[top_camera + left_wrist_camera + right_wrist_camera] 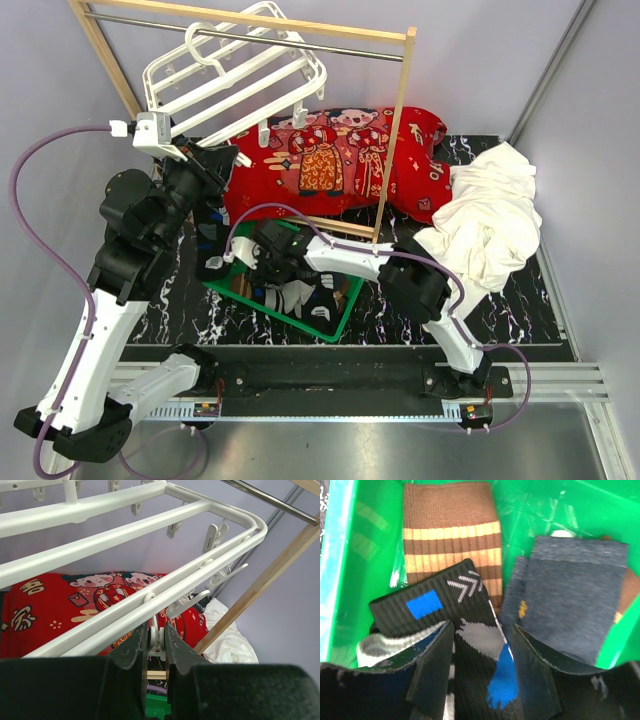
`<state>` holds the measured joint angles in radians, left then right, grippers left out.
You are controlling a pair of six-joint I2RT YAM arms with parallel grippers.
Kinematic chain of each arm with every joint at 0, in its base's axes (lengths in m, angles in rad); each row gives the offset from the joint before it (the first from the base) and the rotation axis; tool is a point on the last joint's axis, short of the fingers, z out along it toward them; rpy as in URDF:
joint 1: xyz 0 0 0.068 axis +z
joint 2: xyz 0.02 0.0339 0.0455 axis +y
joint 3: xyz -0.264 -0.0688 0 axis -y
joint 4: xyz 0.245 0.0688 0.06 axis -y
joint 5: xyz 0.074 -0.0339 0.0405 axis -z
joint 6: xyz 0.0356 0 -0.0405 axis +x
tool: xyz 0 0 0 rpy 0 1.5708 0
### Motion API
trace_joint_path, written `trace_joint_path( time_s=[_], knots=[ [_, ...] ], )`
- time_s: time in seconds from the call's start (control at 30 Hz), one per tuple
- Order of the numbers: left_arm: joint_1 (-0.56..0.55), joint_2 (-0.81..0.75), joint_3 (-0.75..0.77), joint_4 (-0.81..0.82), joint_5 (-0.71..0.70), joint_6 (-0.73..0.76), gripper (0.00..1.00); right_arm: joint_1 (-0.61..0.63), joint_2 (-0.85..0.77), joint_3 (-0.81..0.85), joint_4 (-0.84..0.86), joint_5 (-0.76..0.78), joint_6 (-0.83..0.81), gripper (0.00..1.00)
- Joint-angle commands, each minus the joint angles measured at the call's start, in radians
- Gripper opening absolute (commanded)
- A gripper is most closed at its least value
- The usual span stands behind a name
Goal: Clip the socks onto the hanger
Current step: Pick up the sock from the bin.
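Directly between the fingers of the right gripper [481, 629] lies the black sock [465, 597] with blue patches. Its long axis runs roughly straight ahead of the gripper, cuff farthest out, inside the green bin [335, 555]. The jaws stand half apart, straddling it with no visible pinch. The left gripper [156, 631] is clamped on 1 clip [155, 644] under the hanger [100, 545].

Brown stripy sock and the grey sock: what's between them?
Only a bare strip of the green plastic bin's floor lies between the brown striped sock and grey sock, shown in the right wrist view.
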<state>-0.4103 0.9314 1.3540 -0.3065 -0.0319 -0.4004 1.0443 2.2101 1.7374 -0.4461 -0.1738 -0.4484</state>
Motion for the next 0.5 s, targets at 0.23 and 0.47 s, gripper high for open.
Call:
trace_joint_path(
  time_s=[0.23, 0.47],
  knots=[
    [0.005, -0.002, 0.04, 0.043, 0.015, -0.008, 0.02, 0.026, 0.016, -0.009, -0.009, 0.039, -0.035, 0.33],
    [0.005, -0.003, 0.05, 0.043, 0.012, -0.006, 0.02, 0.023, -0.121, -0.056, -0.005, 0.088, -0.03, 0.0]
  ],
)
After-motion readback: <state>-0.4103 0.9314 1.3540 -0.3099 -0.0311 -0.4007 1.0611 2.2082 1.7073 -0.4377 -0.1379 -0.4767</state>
